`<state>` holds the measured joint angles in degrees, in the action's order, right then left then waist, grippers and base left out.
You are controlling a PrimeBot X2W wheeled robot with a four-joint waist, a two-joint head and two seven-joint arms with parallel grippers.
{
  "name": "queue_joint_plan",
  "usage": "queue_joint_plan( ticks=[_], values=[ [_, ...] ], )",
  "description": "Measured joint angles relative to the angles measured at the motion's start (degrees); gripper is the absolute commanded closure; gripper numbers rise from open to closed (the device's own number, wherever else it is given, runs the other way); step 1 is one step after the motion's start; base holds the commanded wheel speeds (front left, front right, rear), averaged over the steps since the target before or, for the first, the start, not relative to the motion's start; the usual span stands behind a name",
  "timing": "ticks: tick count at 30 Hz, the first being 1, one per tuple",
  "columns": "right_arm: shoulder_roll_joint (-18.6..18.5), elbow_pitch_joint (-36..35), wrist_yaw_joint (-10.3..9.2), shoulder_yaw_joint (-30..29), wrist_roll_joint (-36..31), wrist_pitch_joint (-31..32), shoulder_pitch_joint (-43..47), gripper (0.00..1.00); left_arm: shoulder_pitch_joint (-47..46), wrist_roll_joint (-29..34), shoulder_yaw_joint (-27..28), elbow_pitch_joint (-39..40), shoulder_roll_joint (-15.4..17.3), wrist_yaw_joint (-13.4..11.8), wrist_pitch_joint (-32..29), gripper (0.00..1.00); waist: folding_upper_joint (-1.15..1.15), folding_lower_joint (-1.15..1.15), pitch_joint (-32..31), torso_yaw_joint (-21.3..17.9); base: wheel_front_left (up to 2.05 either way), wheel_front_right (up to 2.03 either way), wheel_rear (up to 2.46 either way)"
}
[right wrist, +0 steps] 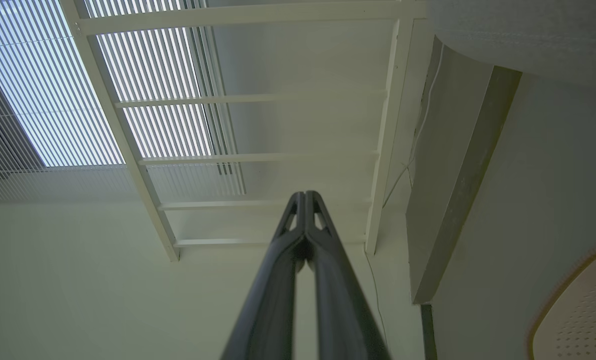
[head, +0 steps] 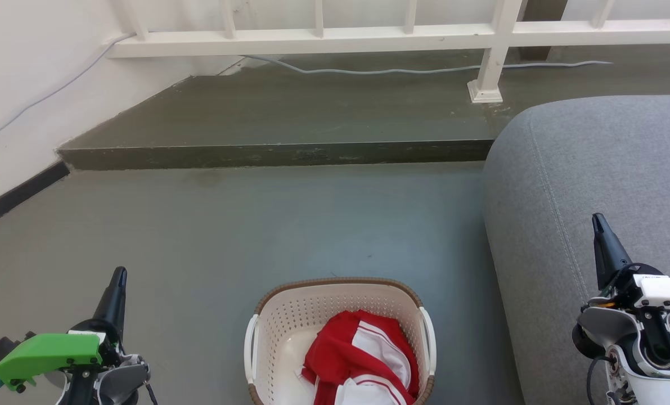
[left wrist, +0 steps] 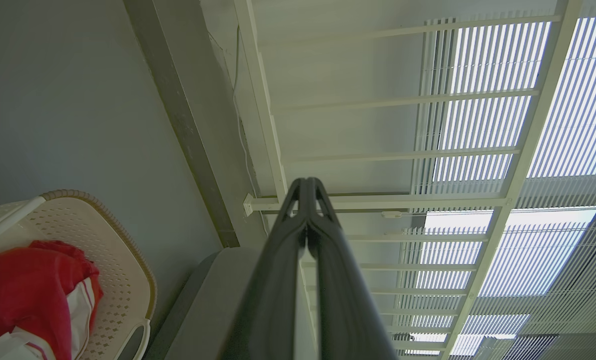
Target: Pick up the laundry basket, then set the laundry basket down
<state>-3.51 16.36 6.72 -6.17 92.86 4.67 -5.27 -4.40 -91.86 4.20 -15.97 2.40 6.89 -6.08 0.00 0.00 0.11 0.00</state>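
Left end effector (head: 121, 274) and right end effector (head: 597, 219) flank laundry basket (head: 306, 314), closed, empty.

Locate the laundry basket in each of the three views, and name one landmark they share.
Head view: laundry basket at bottom centre, left of the grey sofa.
Left wrist view: laundry basket in the lower left corner, red-and-white cloth inside.
Right wrist view: laundry basket at the lower right corner, cut off by the edge.
Shared landmark: the white railing, along the head view's top and across the background of both wrist views.
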Motion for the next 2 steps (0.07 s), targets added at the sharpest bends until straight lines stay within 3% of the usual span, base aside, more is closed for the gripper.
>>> queue_joint_plan(
  ticks=[2],
  values=[
    [0.0,0.0,0.0,-0.01,0.0,0.0,0.0,1.0,0.0,0.0,0.0,0.0,0.0,0.0,0.0,1.0,0.0,0.0,0.0,0.0,0.0,0.0,0.0]
  ],
)
